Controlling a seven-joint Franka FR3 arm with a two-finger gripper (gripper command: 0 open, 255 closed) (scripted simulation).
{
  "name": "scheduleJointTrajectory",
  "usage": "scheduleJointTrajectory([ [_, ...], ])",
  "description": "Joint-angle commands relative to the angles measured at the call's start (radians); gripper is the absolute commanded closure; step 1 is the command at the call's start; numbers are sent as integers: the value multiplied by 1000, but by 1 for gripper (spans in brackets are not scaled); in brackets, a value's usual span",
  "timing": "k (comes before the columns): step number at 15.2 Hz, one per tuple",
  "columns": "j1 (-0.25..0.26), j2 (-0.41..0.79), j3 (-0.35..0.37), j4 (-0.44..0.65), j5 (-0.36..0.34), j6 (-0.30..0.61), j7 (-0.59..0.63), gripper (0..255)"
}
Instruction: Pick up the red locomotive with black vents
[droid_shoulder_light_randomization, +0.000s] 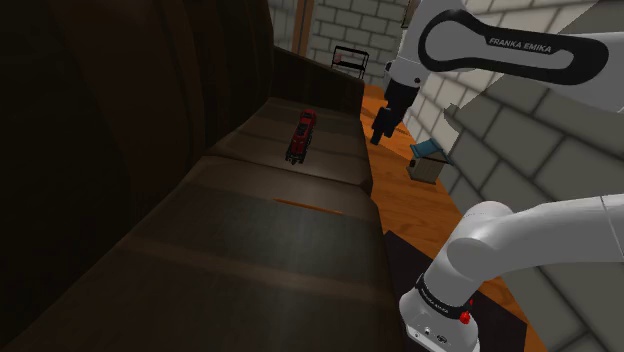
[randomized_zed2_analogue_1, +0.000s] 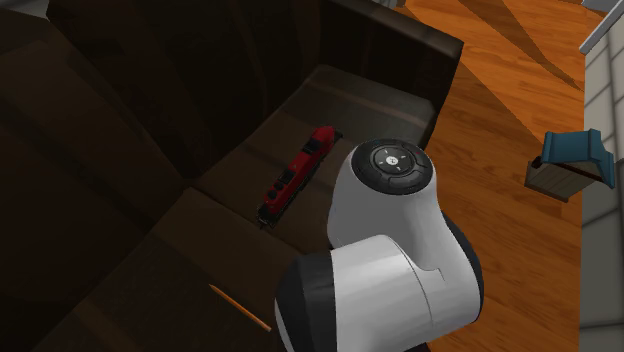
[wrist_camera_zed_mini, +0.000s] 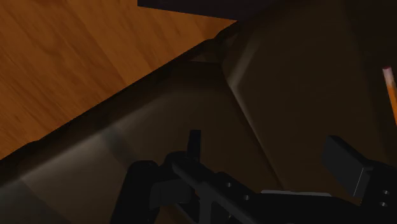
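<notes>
The red locomotive (droid_shoulder_light_randomization: 302, 134) with black vents and a dark underframe lies lengthwise on the far seat cushion of a dark brown sofa (droid_shoulder_light_randomization: 200, 230). In the second exterior view the locomotive (randomized_zed2_analogue_1: 294, 176) sits just beyond my white arm's joint. My black gripper (droid_shoulder_light_randomization: 379, 132) hangs in the air over the sofa's front edge, to the shoulder view's right of the locomotive and clear of it. In the wrist view the fingers (wrist_camera_zed_mini: 347, 163) stand apart, open, with nothing clasped. A dark shape (wrist_camera_zed_mini: 194, 172) shows low between them over the cushion.
An orange pencil (randomized_zed2_analogue_1: 240, 306) lies on the nearer cushion. A small box with a blue top (droid_shoulder_light_randomization: 428, 160) stands on the wooden floor (randomized_zed2_analogue_1: 500, 110) by the brick wall (droid_shoulder_light_randomization: 540, 130). A black wire rack (droid_shoulder_light_randomization: 350, 57) stands past the sofa's far arm.
</notes>
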Motion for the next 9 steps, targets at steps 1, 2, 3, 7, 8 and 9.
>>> scheduleJointTrajectory([
  [1, 0, 0, 0, 0, 0, 0, 0, 0],
  [2, -6, 39, 19, 21, 9, 16, 47, 0],
  [3, -14, 79, 38, 43, 17, 31, 92, 0],
  [7, -47, 243, 104, 152, 34, 78, 273, 0],
  [8, -56, 286, 118, 183, 34, 86, 318, 0],
  [9, -64, 328, 131, 216, 33, 92, 363, 0],
])
